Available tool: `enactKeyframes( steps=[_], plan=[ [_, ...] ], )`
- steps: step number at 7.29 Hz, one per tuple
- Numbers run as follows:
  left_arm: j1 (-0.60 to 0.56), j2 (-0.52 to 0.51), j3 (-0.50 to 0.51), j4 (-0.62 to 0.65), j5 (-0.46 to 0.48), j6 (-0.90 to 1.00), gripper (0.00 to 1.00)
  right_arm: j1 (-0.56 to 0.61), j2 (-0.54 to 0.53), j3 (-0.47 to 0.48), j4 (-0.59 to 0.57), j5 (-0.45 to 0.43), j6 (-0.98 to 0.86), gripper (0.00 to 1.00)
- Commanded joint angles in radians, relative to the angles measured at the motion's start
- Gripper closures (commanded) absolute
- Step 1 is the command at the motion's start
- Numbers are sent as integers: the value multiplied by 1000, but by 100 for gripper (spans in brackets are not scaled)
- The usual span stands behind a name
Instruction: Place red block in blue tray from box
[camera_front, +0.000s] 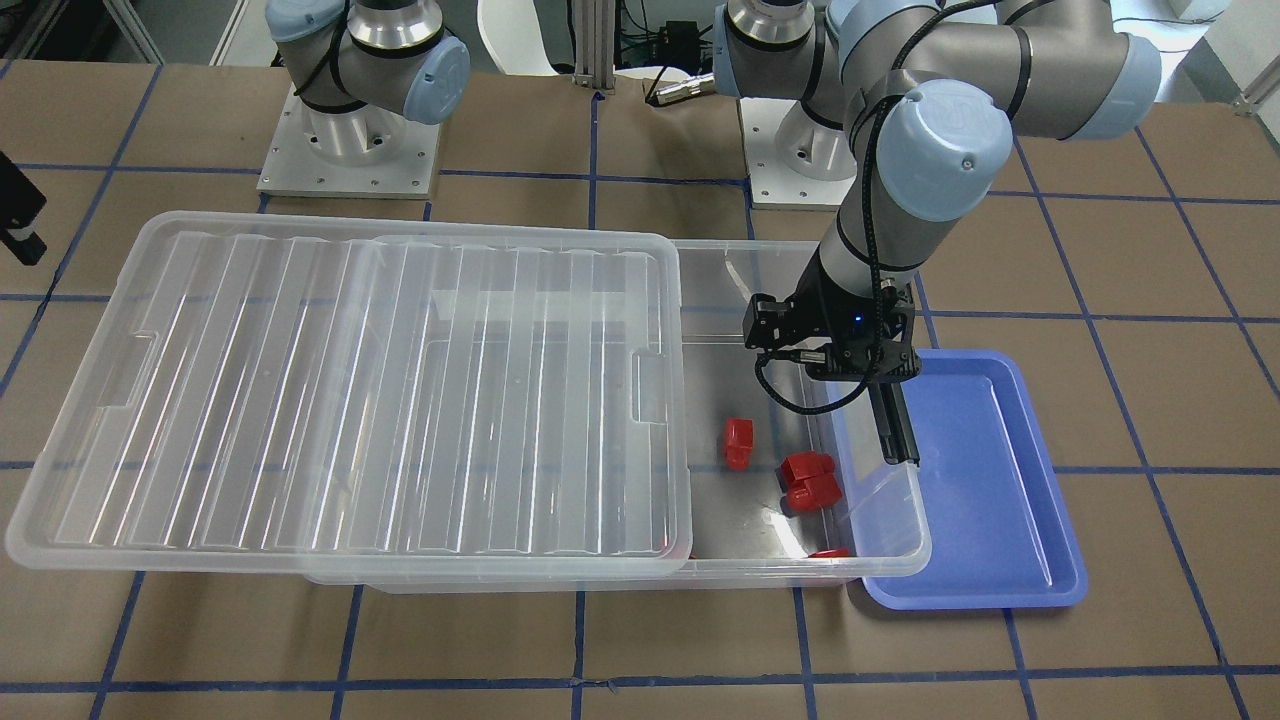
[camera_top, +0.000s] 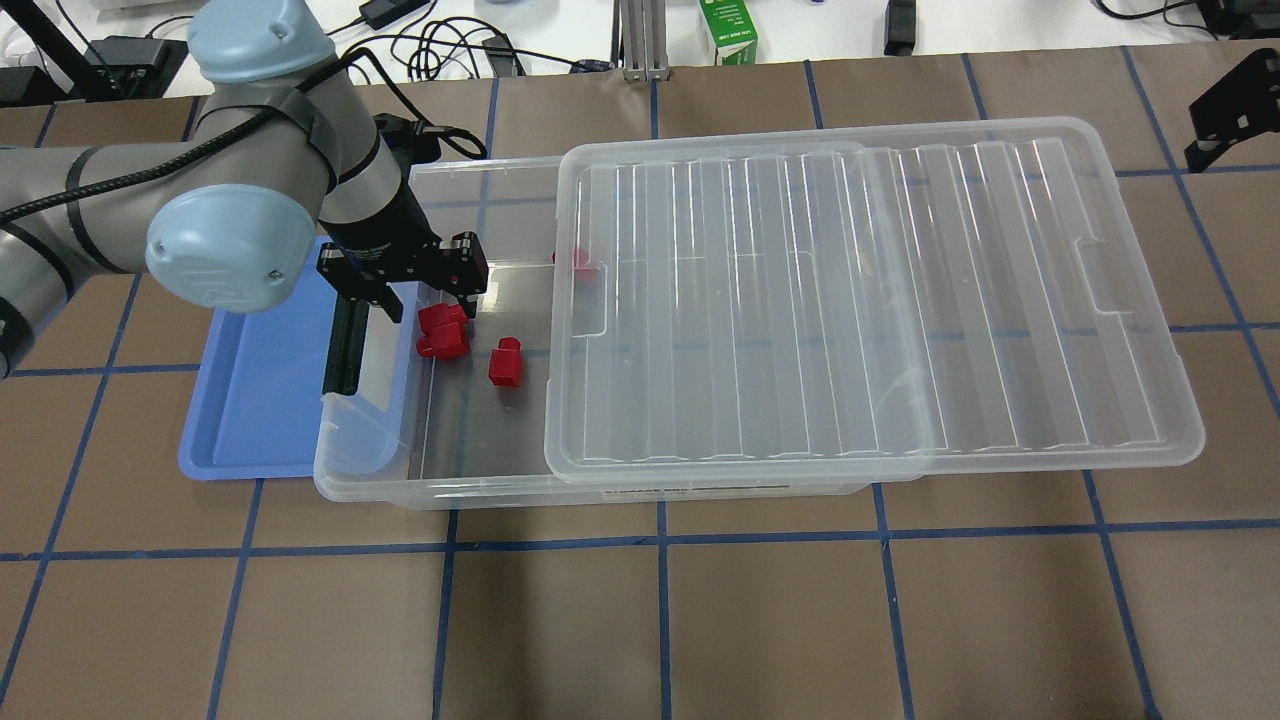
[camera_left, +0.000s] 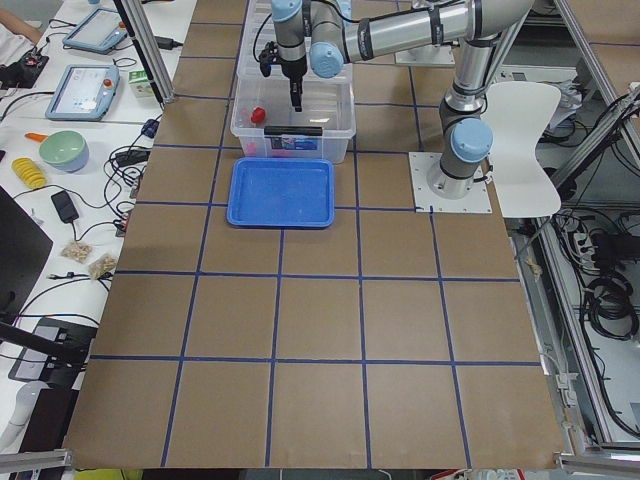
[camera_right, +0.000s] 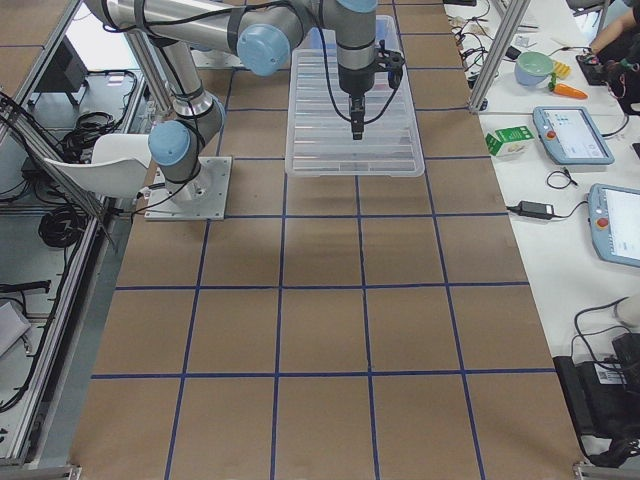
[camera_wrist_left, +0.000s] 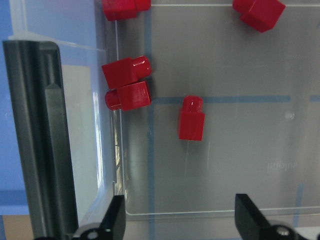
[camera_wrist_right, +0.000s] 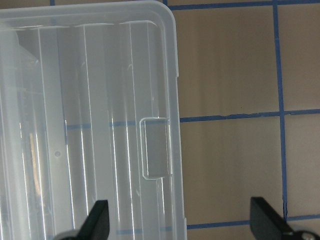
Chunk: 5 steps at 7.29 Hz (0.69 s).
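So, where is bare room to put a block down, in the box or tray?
The blue tray is bare. In the box, floor is free between the red block and the robot-side wall. Crowded by the tray-side wall, around the double block.

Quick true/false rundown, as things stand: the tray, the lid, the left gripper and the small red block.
The blue tray holds a red piece. False: it is empty.
The left gripper is open and holds nothing. True.
The lid covers the whole box. False: the end by the tray is uncovered.
The red block lies in the box, apart from the double block. True.
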Motion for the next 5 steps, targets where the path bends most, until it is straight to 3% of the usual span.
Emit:
enactKeyframes(
  steps=[1,5],
  plan=[
    [-2,-50,-63,130,-1,0,20,20,-13,-3,12,4,28,0],
    [-5,-116,-85,178,-41,7,20,336,11,0,7,-9,157,0]
  ],
)
